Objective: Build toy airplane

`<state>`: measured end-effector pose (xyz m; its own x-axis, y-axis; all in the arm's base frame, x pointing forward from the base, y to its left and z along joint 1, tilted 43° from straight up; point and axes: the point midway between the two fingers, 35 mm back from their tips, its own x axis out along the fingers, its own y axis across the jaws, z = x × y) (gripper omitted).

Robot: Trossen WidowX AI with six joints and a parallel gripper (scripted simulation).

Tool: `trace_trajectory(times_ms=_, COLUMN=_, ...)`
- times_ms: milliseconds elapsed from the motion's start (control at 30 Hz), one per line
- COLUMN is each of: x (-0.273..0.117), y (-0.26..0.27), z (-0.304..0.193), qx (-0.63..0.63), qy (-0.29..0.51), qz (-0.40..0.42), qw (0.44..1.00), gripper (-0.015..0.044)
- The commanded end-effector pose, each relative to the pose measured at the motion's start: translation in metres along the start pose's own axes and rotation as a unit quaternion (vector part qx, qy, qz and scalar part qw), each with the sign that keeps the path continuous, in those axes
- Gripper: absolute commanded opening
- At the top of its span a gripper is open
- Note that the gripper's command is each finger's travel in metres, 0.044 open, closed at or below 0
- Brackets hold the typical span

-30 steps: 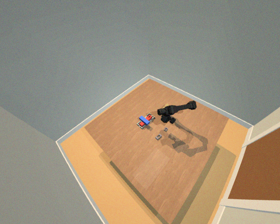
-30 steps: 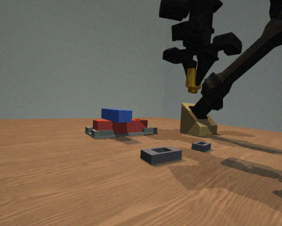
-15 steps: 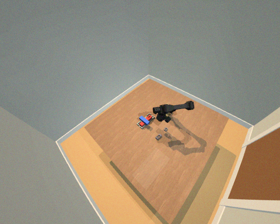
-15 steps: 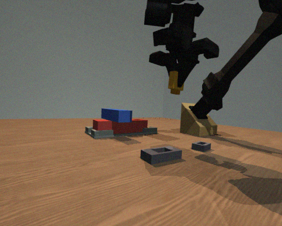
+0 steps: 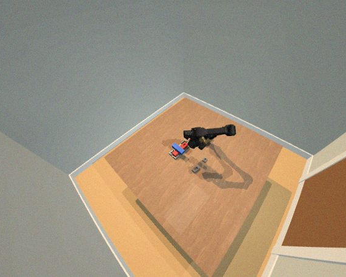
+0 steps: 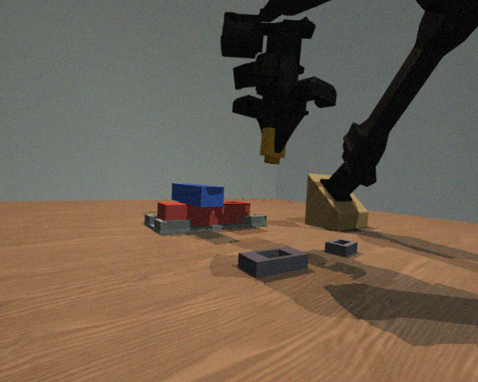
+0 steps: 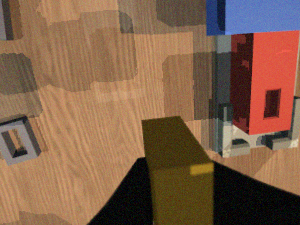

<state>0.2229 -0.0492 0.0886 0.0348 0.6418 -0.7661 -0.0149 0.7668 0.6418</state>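
The red fuselage (image 5: 175,152) (image 6: 237,213) (image 7: 274,64) lies flat in the grey cradle (image 6: 172,226) (image 7: 218,89). The blue wing (image 5: 178,148) (image 6: 198,194) (image 7: 260,16) sits across the top of the fuselage. The dark tail socket shows open in the fuselage's top in the wrist view. My gripper (image 6: 273,144) (image 7: 165,163) is shut on the yellow tail fin, which points down with its narrow tab lowest. It hangs well above the table, beside the cradle's tail end. In the top view the fingers and fin are hidden under the arm.
A larger grey holder (image 5: 193,170) (image 6: 273,263) and a smaller grey holder (image 5: 204,160) (image 6: 341,248) (image 7: 19,141), both empty, stand on the wooden table in front of the arm's tan base block (image 6: 336,211). The arm's shadows cross the table.
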Motion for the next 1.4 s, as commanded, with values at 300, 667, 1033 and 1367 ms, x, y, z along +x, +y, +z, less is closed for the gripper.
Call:
trace_trajectory(times_ms=300, x=0.011, y=-0.040, z=0.002, qx=-0.003, qy=0.007, qz=0.000, qw=1.000, gripper=0.0000)
trace_trajectory(times_ms=667, x=0.024, y=-0.074, z=0.000, qx=0.002, qy=0.010, qz=0.007, qw=1.000, gripper=0.0000)
trace_trajectory(times_ms=1033, x=0.039, y=-0.107, z=-0.007, qx=0.007, qy=0.013, qz=0.016, qw=1.000, gripper=0.0000)
trace_trajectory(times_ms=1367, x=0.047, y=-0.122, z=-0.012, qx=0.009, qy=0.014, qz=0.022, qw=1.000, gripper=0.0065)
